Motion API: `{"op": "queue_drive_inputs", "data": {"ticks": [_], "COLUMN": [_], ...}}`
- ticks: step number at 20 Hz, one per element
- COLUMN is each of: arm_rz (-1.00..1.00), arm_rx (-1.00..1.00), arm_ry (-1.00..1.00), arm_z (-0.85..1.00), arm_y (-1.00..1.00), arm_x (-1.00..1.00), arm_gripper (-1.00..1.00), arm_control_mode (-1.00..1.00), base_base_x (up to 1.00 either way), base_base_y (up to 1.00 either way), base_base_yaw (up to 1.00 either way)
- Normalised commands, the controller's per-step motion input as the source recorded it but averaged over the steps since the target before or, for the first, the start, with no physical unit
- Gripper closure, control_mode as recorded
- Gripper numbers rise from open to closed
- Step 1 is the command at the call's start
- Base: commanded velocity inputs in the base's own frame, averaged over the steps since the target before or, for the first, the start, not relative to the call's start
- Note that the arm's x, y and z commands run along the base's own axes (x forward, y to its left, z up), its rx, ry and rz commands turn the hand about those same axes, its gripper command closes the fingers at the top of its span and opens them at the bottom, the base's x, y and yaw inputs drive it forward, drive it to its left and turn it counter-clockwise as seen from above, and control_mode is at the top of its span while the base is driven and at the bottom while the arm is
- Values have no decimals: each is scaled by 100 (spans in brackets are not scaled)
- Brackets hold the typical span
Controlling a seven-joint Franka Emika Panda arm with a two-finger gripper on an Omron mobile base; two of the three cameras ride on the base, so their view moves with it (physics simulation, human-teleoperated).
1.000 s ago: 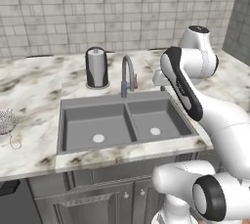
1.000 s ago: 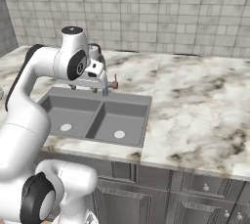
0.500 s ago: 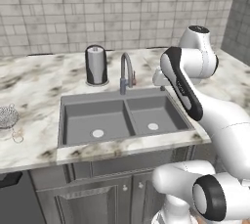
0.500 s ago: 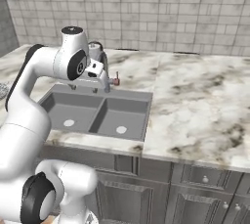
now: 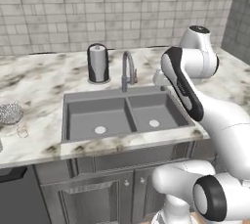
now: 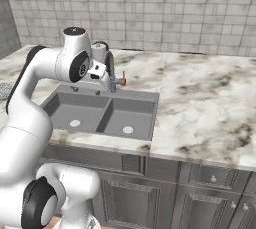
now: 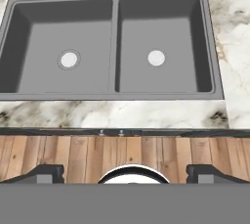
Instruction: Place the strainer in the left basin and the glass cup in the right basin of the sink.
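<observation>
Looking down from the hand, the sink [image 7: 112,91] lay below with lots of open room inside. The left basin [image 7: 61,47] and the right basin [image 7: 158,44] each had only a round white drain in the middle. A thin wall ran between them. The two dark fingers [image 7: 44,173] stood far apart at the bottom of that view, wide open, with nothing between them. They were over the wooden floor [image 7: 73,152], on the near side of the front edge of the worktop [image 7: 122,113].

In the left base view, the strainer [image 5: 10,113] sat on the worktop well to the left of the sink, close to the front edge and the picture's left border. Something small and see-through sat just beside it, but it was too faint to tell what it was. A tall dark canister [image 5: 97,63] stood behind the left basin. The curved faucet [image 5: 128,70] rose at the back rim, near the middle wall.

In the right base view, the worktop to the right of the sink was a wide, bare marble stretch.
</observation>
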Motion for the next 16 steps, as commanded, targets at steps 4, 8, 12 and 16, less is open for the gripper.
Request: {"op": "queue_drive_inputs", "data": {"ticks": [4, 8, 12, 16], "arm_rz": [0, 0, 0, 0], "arm_rx": [0, 0, 0, 0], "arm_ry": [0, 0, 0, 0], "arm_z": [0, 0, 0, 0], "arm_y": [0, 0, 0, 0], "arm_x": [0, 0, 0, 0], "arm_gripper": [-100, -100, -100, -100], "arm_control_mode": [100, 100, 100, 100], "base_base_x": [-13, -11, -9, -4], "base_base_y": [58, 60, 57, 52], "base_base_yaw": [0, 0, 0, 0]}}
